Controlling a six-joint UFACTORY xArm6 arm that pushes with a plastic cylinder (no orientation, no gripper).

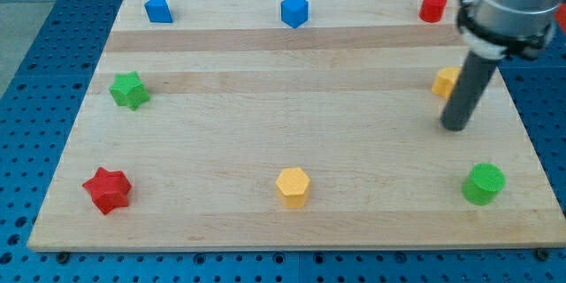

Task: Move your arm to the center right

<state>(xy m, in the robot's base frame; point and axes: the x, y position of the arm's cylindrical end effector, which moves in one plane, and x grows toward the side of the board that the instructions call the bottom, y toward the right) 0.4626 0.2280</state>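
My tip [455, 126] rests on the wooden board [292, 133] at the view's centre right. The dark rod rises from it up to the arm's grey body at the top right. A yellow block [445, 80] lies just above the tip, its right side hidden behind the rod. A green cylinder [484, 183] lies below and to the right of the tip. A red cylinder [432, 6] sits near the top right corner.
A blue block [158, 8] at top left, a blue cube [294, 11] at top centre, a green star [129, 90] at the left, a red star [107, 189] at bottom left, a yellow hexagon [293, 187] at bottom centre. Blue perforated table surrounds the board.
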